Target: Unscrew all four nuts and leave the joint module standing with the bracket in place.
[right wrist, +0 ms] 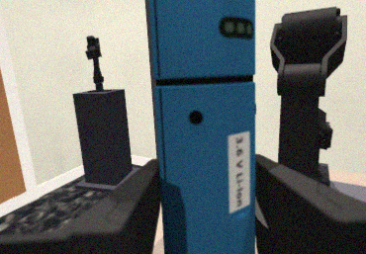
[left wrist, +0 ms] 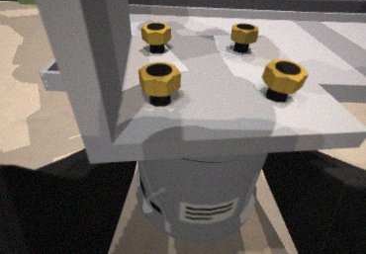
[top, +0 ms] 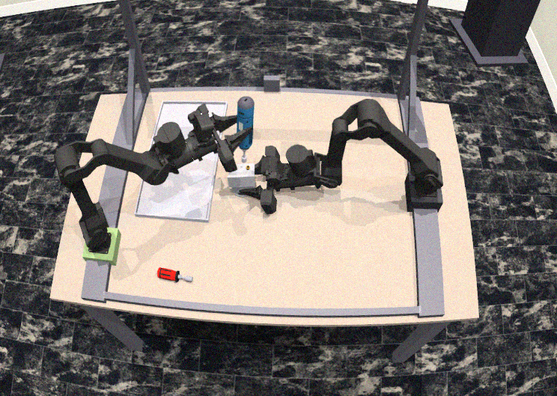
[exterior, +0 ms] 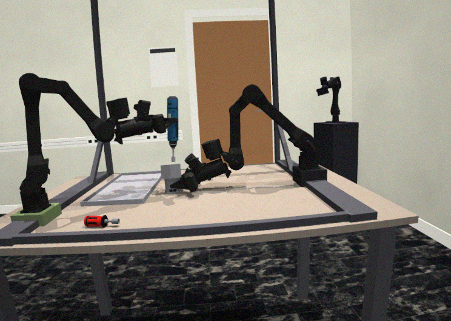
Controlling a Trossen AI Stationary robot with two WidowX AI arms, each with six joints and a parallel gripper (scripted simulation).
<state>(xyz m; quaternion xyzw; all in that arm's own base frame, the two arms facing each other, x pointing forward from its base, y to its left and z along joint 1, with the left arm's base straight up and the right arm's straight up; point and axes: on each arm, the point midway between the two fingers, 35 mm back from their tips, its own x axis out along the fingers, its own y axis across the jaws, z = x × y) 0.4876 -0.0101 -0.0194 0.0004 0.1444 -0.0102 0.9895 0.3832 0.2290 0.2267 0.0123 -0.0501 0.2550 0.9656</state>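
Around the upright grey cylindrical joint module [exterior: 168,187] [left wrist: 203,189], the left gripper's jaws [top: 247,180] [exterior: 175,185] are clamped. The right gripper [top: 244,125] [exterior: 173,121] [right wrist: 205,165] grips the long blue-barrelled electric nut driver [top: 245,111] [exterior: 172,130] [right wrist: 205,132], upright, its socket clear of the nuts. Four brass-coloured hexagonal nuts [left wrist: 159,79] sit on black studs above the grey angled bracket [top: 240,180] [exterior: 170,172] [left wrist: 223,125].
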